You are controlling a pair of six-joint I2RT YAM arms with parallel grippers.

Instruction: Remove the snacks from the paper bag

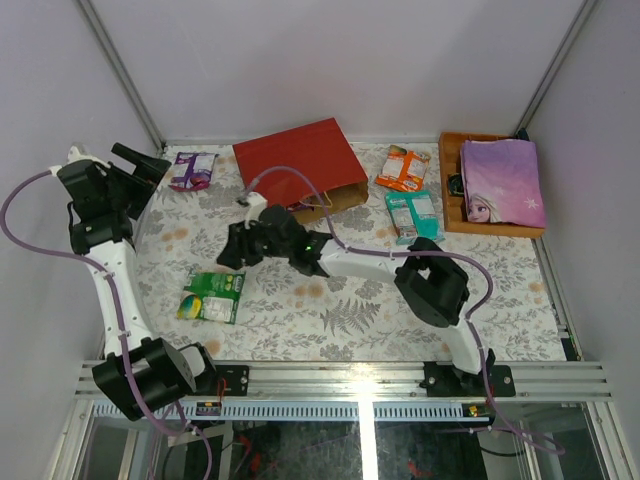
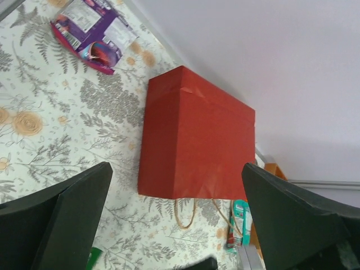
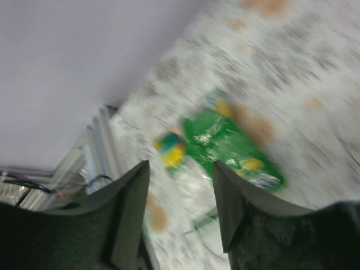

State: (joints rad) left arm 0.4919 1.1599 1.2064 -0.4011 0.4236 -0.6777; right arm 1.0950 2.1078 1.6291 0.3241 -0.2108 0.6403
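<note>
Bag [image 1: 295,170] lay on its side at the far middle of the table [image 1: 330,320], mouth toward the arms, handles [image 1: 318,203] trailing from the brown-lined opening. Four snacks were out. The purple packet [image 1: 192,170] lay left of the bag, the orange packet [image 1: 403,167] and teal packet [image 1: 412,215] right of it, and the green packet [image 1: 212,297] at the near left. Could not tell whether any were inside; the bag looked boxy and open.

Handling, as judged: packets light, glossy, likely slippery and crinkly. Best pinched at a sealed edge or corner. Bag is thin creased paper and would probably slide or fold if pushed, so the handles or the mouth's upper lip are the places to hold it.

Right arm reached low and leftward across the table. Right gripper [image 1: 232,252] sat between bag mouth and green packet, jaws moderately apart and empty; its wrist view was blurred. Left arm stood tall at far left. Left gripper [image 2: 177,225] was spread wide, empty, looking over the bag's broad red face.
</note>
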